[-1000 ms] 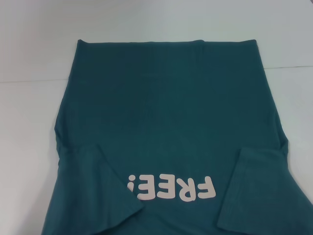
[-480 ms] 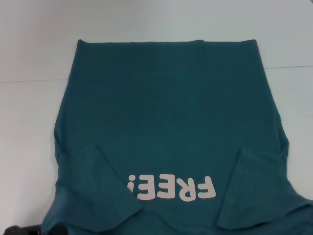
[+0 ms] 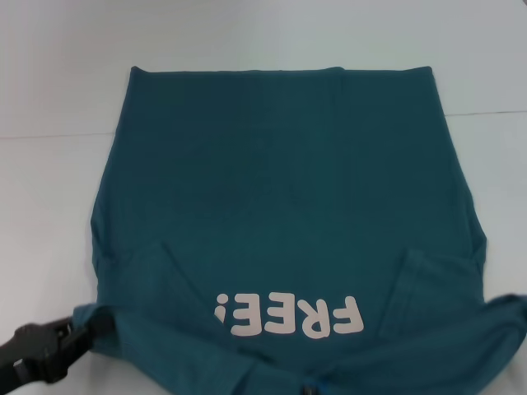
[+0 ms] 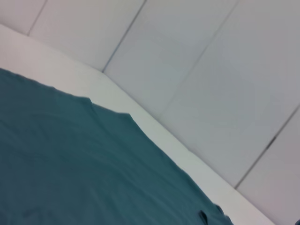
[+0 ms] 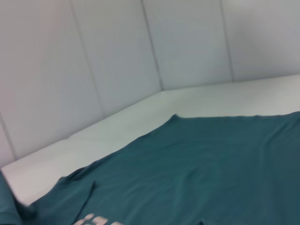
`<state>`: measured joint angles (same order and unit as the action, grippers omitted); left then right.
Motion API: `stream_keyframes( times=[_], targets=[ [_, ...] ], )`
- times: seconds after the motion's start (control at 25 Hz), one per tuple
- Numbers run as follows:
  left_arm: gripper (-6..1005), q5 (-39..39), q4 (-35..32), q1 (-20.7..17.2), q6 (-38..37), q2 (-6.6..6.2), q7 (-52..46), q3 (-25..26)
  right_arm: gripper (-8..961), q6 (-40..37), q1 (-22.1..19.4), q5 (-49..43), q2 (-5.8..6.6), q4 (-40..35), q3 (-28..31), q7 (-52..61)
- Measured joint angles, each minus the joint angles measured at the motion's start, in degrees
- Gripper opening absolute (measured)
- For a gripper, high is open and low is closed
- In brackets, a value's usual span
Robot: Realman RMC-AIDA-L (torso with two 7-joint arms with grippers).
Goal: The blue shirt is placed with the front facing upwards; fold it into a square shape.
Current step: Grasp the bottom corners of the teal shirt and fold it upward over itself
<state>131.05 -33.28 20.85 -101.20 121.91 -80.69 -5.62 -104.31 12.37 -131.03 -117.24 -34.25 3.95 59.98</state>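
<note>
Now the left gripper (image 3: pixel 82 333) is gripping the near left shoulder of the blue shirt (image 3: pixel 284 206), lying face-up on the white table (image 3: pixel 66 90), seemingly starting the lengthwise fold, which likely needs carrying the near edge toward the far hem.

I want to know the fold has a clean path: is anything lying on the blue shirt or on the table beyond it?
Nothing visible does. The blue shirt lies bare, and the table around it shows nothing else. The left claw is already at its near corner.

Dark teal-blue shirt (image 3: pixel 280 197), white "FREE!" lettering (image 3: pixel 288 316), black left claw (image 3: pixel 49 352), white table (image 3: pixel 49 189)
</note>
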Motion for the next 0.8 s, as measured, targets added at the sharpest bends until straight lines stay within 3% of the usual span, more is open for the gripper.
stream_keyframes(
  times=[0.32, 0.8],
  targets=[
    [61, -1.74, 3.41, 3.80, 7.36, -0.09, 0.04, 0.05, 41, 5.06, 2.83, 1.40, -0.04, 1.35, 3.47, 2.01],
    [61, -5.25, 6.17, 7.93, 15.04, 0.22, 1.51, 0.18, 41, 12.46, 6.35, 4.32, -0.30, 4.62, 3.56, 2.34]
  ],
)
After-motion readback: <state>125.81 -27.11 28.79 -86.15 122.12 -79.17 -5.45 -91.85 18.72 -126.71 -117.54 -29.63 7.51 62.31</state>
